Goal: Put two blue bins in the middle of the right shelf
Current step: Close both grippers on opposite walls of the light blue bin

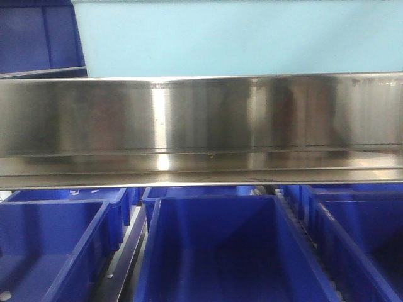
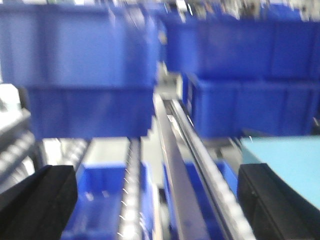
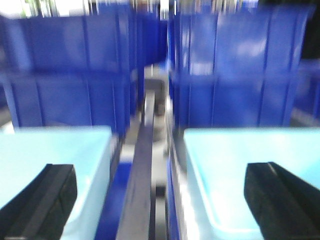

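In the right wrist view, the right claw (image 3: 160,197) is spread wide. Its two black fingers (image 3: 282,197) sit at the lower corners of the picture with nothing between them. It points forward along a steel rail (image 3: 142,170) that runs away from the camera. The two pale blue bins (image 3: 52,160) lie low on either side of that rail, one to the left of it as seen here and the other (image 3: 250,170) to the right. Both are open at the top, and each black finger shows in front of one of them. Whether the fingers touch the bins cannot be told through the blur. Past the far end of the rail, dark blue bins (image 3: 70,75) stand stacked on both sides.

The left wrist view is also blurred. The left claw (image 2: 157,200) is spread too, with one finger (image 2: 35,205) at each lower corner and only open space between them. It aims along a steel rail (image 2: 175,165) that slants up the middle of the picture. A pale blue bin (image 2: 285,167) lies to the right of that rail, just behind the finger on that side. Dark blue bins (image 2: 85,65) are stacked beyond the rail, with more below it.

In the front view, a broad steel shelf edge (image 1: 201,116) crosses the whole picture. The plain wall of a pale blue bin (image 1: 239,38) rises right above it. A dark blue bin (image 1: 38,34) stands beside that wall at the upper left. Open dark blue bins (image 1: 227,251) sit in a row under the shelf edge. Neither arm shows in this view.
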{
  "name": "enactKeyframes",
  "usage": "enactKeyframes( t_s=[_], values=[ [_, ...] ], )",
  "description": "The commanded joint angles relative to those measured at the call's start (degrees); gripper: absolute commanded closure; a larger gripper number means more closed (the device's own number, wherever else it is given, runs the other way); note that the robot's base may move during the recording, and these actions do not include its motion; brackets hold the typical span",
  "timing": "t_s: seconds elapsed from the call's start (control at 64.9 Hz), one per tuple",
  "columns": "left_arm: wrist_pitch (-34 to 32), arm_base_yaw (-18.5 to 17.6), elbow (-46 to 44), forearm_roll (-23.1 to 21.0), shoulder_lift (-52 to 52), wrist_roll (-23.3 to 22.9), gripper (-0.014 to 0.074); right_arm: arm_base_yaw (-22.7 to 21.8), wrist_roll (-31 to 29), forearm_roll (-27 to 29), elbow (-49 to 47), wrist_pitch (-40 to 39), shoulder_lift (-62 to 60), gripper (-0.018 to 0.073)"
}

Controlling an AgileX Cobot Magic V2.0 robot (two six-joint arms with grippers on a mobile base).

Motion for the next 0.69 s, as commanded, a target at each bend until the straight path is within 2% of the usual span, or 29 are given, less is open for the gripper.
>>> enactKeyframes(
  t_s=[0.0,0.17,0.308,0.524,0.678],
  values=[
    [2.11,-4.0,-3.83,-0.41,5.49,0.04,0.0036,0.07,-0.36,0.2,-3.46,1.96,5.61,-0.0009],
    [16.8,-11.96,-18.64,-0.41,17.91,0.04,0.0036,0.07,-0.36,0.2,-16.04,13.6,15.94,-0.0009],
    [28.26,-15.93,-32.1,-0.41,28.29,0.04,0.0038,2.6,-0.36,0.2,-27.27,21.0,24.59,-0.0009],
    [44.18,-16.96,-52.18,-0.83,43.09,-2.4,0.0038,9.12,-0.36,0.2,-44.71,36.87,39.34,-0.0009],
    [54.18,-16.96,-62.76,-0.83,52.16,-4.98,0.0038,9.65,0.37,0.2,-54.46,48.04,48.74,-0.0009]
  ],
)
